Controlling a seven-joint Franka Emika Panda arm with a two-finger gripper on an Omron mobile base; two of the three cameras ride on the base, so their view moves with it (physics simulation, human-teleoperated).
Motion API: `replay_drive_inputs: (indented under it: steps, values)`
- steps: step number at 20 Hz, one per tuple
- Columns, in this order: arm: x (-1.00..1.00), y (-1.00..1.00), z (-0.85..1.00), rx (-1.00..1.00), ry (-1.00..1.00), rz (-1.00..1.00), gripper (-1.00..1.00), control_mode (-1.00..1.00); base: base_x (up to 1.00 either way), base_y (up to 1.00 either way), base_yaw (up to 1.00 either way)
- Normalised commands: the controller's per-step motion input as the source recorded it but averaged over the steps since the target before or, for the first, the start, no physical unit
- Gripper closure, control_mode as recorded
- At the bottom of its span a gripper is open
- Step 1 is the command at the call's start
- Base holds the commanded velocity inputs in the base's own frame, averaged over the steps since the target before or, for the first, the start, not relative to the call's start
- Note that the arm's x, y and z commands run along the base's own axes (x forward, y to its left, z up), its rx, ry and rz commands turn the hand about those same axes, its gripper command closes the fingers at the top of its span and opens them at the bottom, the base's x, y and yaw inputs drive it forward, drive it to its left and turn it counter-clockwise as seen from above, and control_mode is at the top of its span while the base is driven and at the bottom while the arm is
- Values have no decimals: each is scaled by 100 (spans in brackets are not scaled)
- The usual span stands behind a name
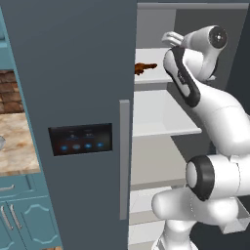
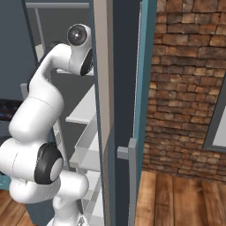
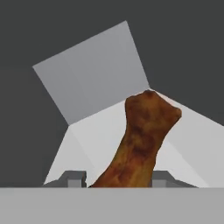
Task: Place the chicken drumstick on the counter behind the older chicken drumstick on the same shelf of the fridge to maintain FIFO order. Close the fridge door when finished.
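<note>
Reaching into the open fridge [image 1: 73,73], your arm had the pincer [image 3: 116,180] up at an upper shelf [image 1: 151,78]. In the hand view a drumstick [image 3: 142,140] rose from between the two finger tips [image 3: 73,178], thick end down at 6 o'clock and the bone end up toward 1 o'clock, so you appeared to be pinching it by the meaty part. How tightly the tips pressed on it you could not tell, since their pads were hidden low in that view. Beyond it lay the white shelf board and the grey back wall of the fridge.

From the left base view a reddish-brown drumstick tip [image 1: 145,68] poked out past the edge of the panel door at about 9 o'clock from the wrist, level with that shelf. Whether that was the carried one or the older one you could not tell, and no second drumstick was clearly seen.

By my judgement you were well along: the pickup from the table [image 1: 14,146] was done and the piece was inside the fridge. Left for you were setting it down behind the older one, letting go, drawing the arm out, and shutting the door [image 2: 119,110], which stood wide open.
</note>
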Motion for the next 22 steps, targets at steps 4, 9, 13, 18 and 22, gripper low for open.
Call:
replay_drive_inputs:
  steps: [4, 9, 13, 18, 22]
  values:
    - [31, 0, -1, -12, 2, 0, 100, -100, 0, 0, 0]
    - [38, 5, 0, -12, 3, 0, 100, -100, 0, 0, 0]
    - [59, 4, -5, -9, 2, 0, 100, -100, 0, 0, 0]
    - [67, 17, -26, -10, 1, 0, 100, -100, 0, 0, 0]
    - [55, 11, -21, -8, 3, 0, 100, -100, 0, 0, 0]
